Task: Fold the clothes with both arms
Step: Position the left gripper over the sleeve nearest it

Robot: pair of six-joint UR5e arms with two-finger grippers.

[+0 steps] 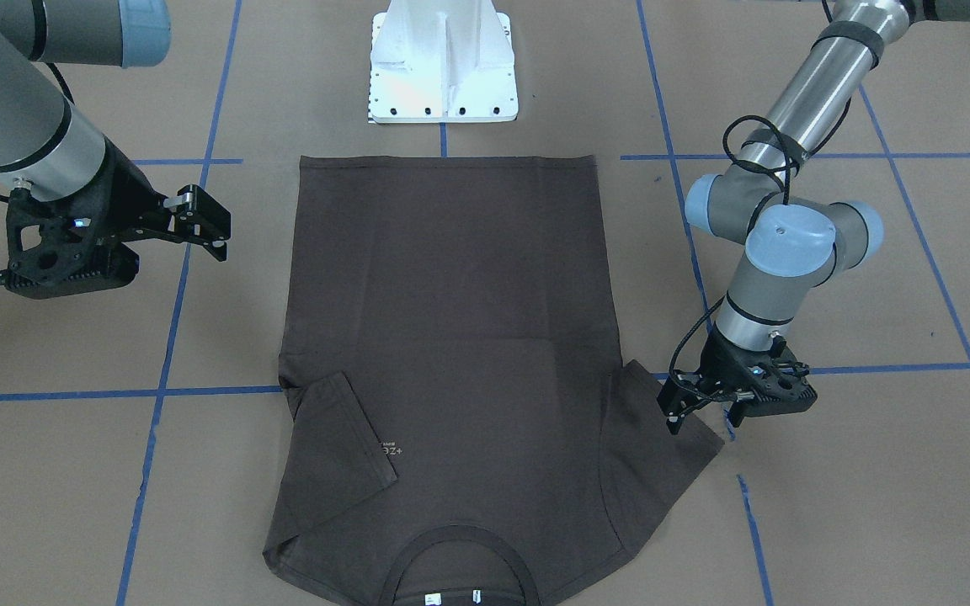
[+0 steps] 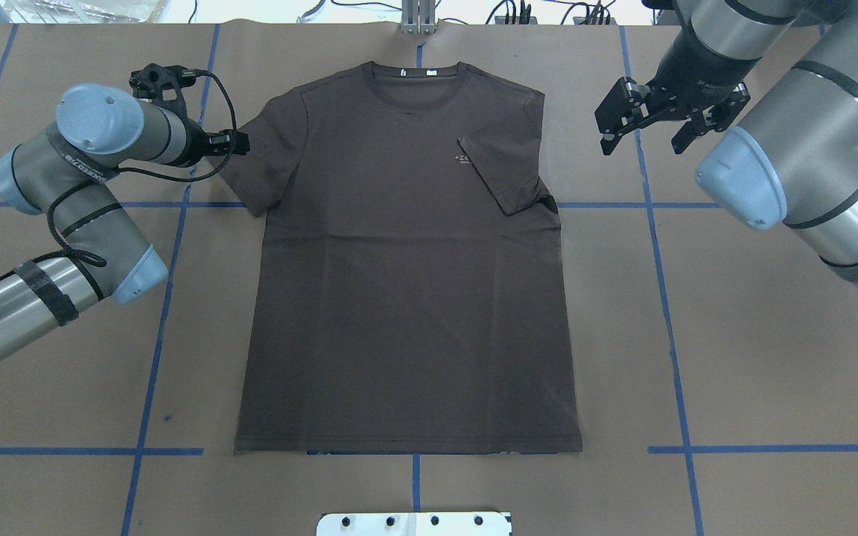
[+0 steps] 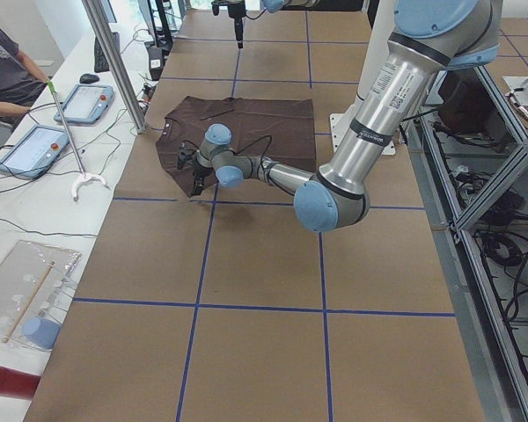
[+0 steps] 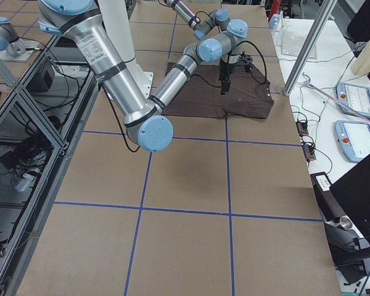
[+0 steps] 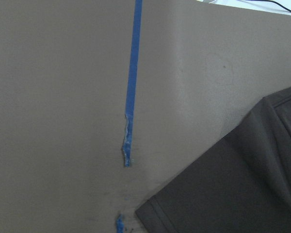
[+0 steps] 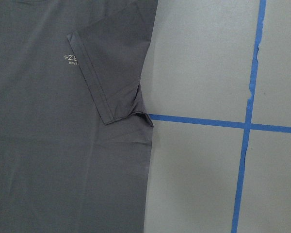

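The dark brown T-shirt (image 2: 407, 298) lies flat on the brown paper, with its collar (image 2: 415, 72) at the far end from the robot. One sleeve (image 2: 507, 171) is folded in over the chest beside the pale lettering (image 6: 70, 58). The other sleeve (image 2: 261, 164) is spread out flat. My left gripper (image 1: 704, 414) hangs low at that spread sleeve's outer edge, fingers apart and holding nothing. Its wrist view shows only the sleeve hem (image 5: 233, 189) and bare paper. My right gripper (image 2: 643, 141) is open and raised, off to the side of the folded sleeve.
The white pedestal base (image 1: 443, 67) stands just beyond the shirt's bottom hem. Blue tape lines (image 2: 660, 298) cross the paper. A side table with tablets (image 3: 35, 149) and a seated person (image 3: 4, 61) runs along the far edge.
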